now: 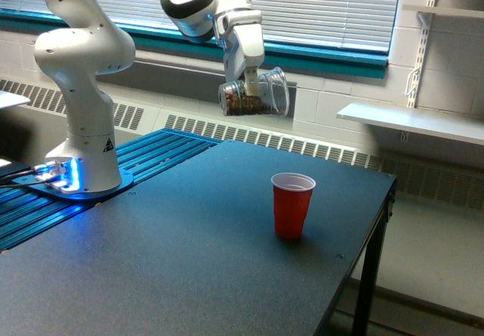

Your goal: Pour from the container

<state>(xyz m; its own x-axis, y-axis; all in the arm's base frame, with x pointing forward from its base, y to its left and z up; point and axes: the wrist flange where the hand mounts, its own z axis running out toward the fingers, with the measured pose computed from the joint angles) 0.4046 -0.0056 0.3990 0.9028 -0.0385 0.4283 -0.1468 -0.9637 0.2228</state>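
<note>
The container (255, 98), a clear glass mug with dark brown bits inside, hangs tipped on its side with its mouth toward the exterior view's right. My gripper (249, 86) is shut on it from above. It is high over the table, above and to the left of a red plastic cup (292, 204) with a white rim, which stands upright on the dark table (174, 260). Nothing is falling from the mug.
The white arm base (82, 124) stands at the exterior view's left on blue slatted rails (144, 158). The table's right edge (378, 230) drops off near the cup. A white shelf (412, 120) juts from the wall at the right.
</note>
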